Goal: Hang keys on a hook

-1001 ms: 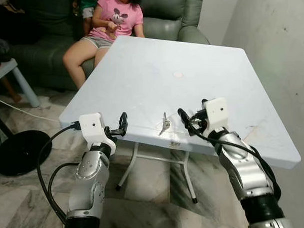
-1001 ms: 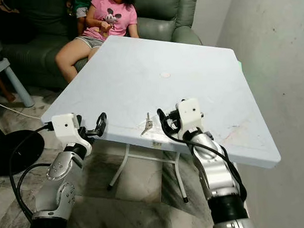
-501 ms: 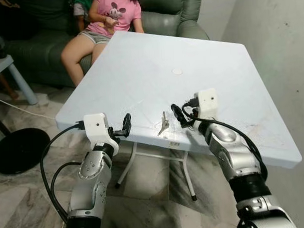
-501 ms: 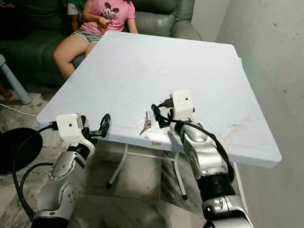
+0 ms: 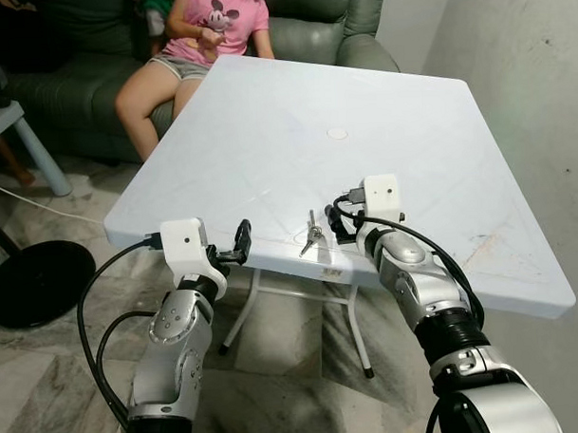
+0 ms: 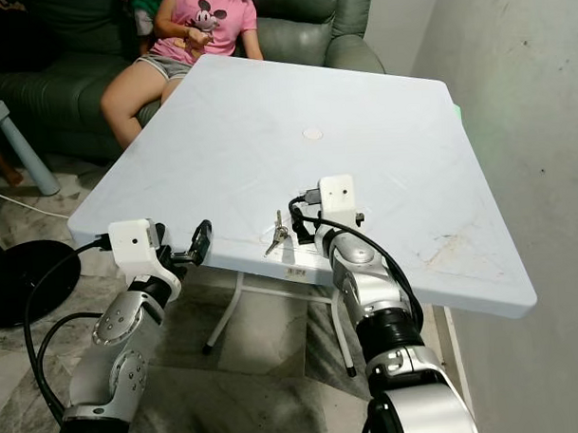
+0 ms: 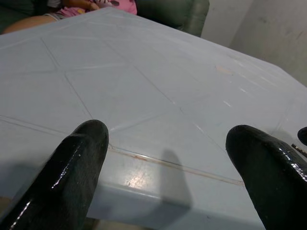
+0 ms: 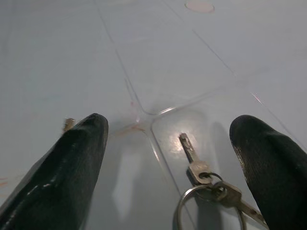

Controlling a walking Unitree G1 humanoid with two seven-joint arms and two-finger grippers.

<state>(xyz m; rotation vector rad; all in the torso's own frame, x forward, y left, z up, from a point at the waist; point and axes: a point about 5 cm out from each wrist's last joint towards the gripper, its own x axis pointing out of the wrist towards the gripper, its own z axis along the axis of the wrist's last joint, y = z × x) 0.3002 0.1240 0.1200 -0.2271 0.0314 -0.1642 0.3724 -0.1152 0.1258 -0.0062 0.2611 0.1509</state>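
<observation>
A small bunch of silver keys on a ring (image 5: 312, 237) lies flat on the white table (image 5: 380, 90), close to its front edge. My right gripper (image 5: 335, 224) is low over the tabletop just right of the keys, open, with nothing between its fingers. In the right wrist view the keys (image 8: 206, 191) lie between and slightly short of the two black fingertips (image 8: 81, 153). My left gripper (image 5: 242, 239) hovers at the table's front edge, left of the keys, open and empty; its wrist view shows the table edge (image 7: 158, 163) between the fingers.
A person in a pink shirt (image 5: 206, 20) sits on a green sofa (image 5: 311, 30) behind the table. A wall (image 5: 521, 66) runs along the right. A black round base (image 5: 30, 283) and a cable lie on the marble floor at left. A round mark (image 5: 337, 133) sits mid-table.
My right gripper has moved left and down to the tabletop, ending beside the keys. The left gripper stays at the table edge. The keys have not moved.
</observation>
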